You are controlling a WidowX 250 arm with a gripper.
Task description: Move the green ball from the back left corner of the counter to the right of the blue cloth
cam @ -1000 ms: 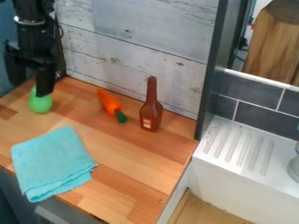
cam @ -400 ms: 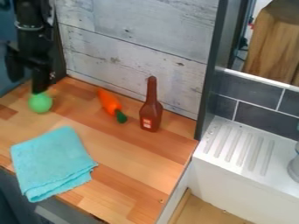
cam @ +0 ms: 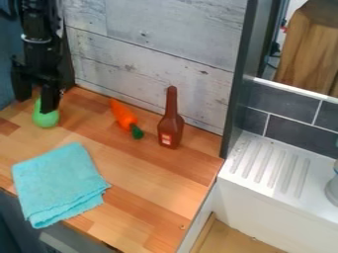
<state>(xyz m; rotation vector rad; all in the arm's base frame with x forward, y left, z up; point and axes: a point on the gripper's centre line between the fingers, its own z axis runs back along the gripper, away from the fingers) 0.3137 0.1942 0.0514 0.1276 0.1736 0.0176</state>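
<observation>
Two black fingers, one pincer (cam: 37,105): they're standing apart, so the grip is spread, and it's hanging at the view's upper left, low over the desk (cam: 151,183).
Green toy: this rounded piece (cam: 46,119) is sitting at the desk's far left, right by the pincer, with one finger partly covering it; whether they're touching, I cannot tell.
Carrot: the orange one (cam: 123,114) is lying to the right of the green toy, its dark green end pointing toward the near side.
Bottle: the brown one (cam: 170,129) is resting just right of the carrot, showing a small pale label, its neck pointing up.
Cloth: the folded turquoise square (cam: 58,183) is spreading over the near left of the desk, well apart from the bottle.
Drainboard: over on the right, the white ridged surface (cam: 280,173) is running below dark tiles (cam: 280,104).
</observation>
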